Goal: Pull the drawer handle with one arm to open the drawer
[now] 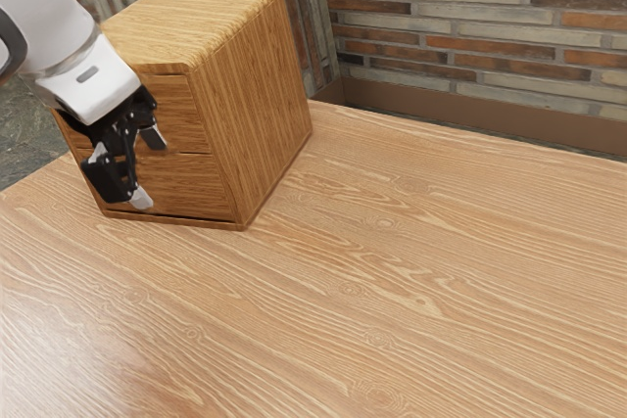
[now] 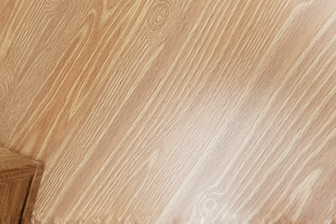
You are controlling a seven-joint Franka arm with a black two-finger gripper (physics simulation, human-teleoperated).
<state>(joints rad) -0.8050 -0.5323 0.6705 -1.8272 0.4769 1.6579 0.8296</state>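
Note:
A wooden cabinet [image 1: 230, 85] stands at the back of the exterior view's left, with stacked drawer fronts [image 1: 191, 183] on the face turned toward the arm. My black gripper [image 1: 148, 170] hangs right in front of that face, at the height of the lower drawers. Its fingers [image 1: 155, 137] stand apart, so it is open, and I see nothing held between them. The hand and arm hide the part of the drawer fronts behind them, and I cannot make out a handle. A corner of the cabinet [image 2: 14, 184] also appears in the wrist view, just beside the hand.
The wooden table [image 1: 411, 271] stretches wide toward the exterior view's right and front. A brick wall [image 1: 470, 17] runs behind it. The wrist view looks down on the table's grain [image 2: 184, 93].

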